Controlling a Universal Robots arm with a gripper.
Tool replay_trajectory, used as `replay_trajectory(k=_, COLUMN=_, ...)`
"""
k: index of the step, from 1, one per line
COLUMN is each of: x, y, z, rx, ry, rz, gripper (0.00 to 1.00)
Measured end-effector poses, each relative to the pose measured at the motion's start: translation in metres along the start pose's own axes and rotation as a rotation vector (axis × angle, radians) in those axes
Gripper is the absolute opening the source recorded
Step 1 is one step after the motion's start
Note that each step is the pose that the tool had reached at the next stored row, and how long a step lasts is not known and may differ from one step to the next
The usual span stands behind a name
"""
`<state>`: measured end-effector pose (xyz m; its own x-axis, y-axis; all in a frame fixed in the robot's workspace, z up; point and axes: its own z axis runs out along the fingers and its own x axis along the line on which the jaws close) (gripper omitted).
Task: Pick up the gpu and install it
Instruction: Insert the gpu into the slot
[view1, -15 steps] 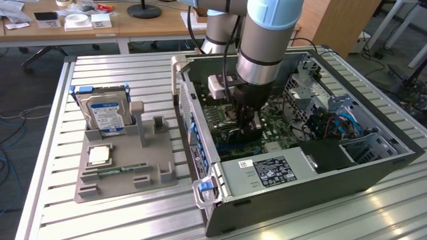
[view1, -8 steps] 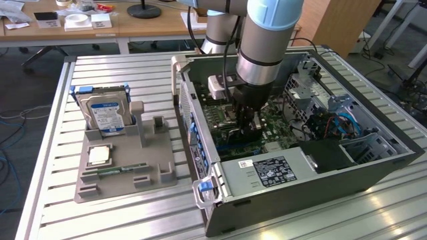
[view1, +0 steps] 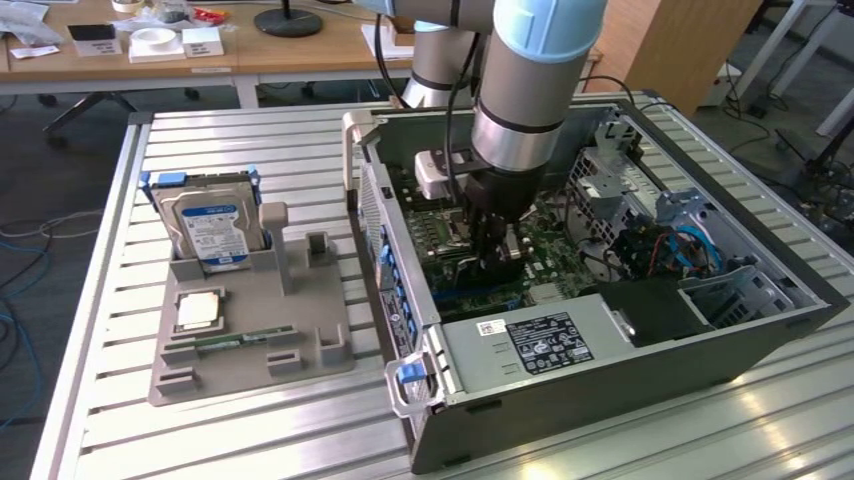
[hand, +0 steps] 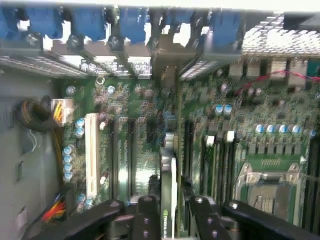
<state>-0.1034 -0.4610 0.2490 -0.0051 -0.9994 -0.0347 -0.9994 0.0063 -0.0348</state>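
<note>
Over motherboard (hand: 135, 150), gpu (hand: 169, 170) edge-on, vertical

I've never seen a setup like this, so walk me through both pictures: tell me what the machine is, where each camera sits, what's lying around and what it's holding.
The machine is a single robot arm reaching down into an open computer case that lies on a slatted metal table. One picture is taken from a camera off to the side; the other from a camera on the arm's wrist, looking down at the green motherboard. The gripper is shut on the gpu, a thin card held on edge just above the board. On the exterior view's left, a grey tray holds a hard drive standing upright and a memory stick standing on its long edge.
</note>
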Motion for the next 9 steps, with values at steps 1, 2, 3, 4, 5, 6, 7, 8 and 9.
replay_trajectory(k=1, x=0.0000, y=0.0000, z=-0.0001, rx=0.0007, ry=0.0005, rz=0.000, gripper=0.27)
replay_trajectory(k=2, x=0.0000, y=-0.0002, z=-0.0001, rx=0.0009, ry=0.0010, rz=0.000, gripper=0.33)
replay_trajectory(k=3, x=0.0001, y=-0.0005, z=-0.0004, rx=0.0006, ry=0.0015, rz=-0.001, gripper=0.39)
replay_trajectory(k=4, x=0.0002, y=-0.0005, z=-0.0005, rx=0.0004, ry=0.0018, rz=-0.001, gripper=0.39)
replay_trajectory(k=5, x=0.0002, y=-0.0005, z=-0.0005, rx=0.0004, ry=0.0016, rz=-0.001, gripper=0.45)
replay_trajectory(k=6, x=0.0002, y=-0.0005, z=-0.0005, rx=0.0004, ry=0.0017, rz=-0.001, gripper=0.51)
replay_trajectory(k=7, x=0.0002, y=-0.0005, z=-0.0005, rx=0.0004, ry=0.0018, rz=-0.001, gripper=0.51)
replay_trajectory(k=8, x=0.0002, y=-0.0005, z=-0.0005, rx=0.0004, ry=0.0018, rz=-0.001, gripper=0.51)
replay_trajectory(k=9, x=0.0002, y=-0.0005, z=-0.0005, rx=0.0004, ry=0.0017, rz=-0.001, gripper=0.57)
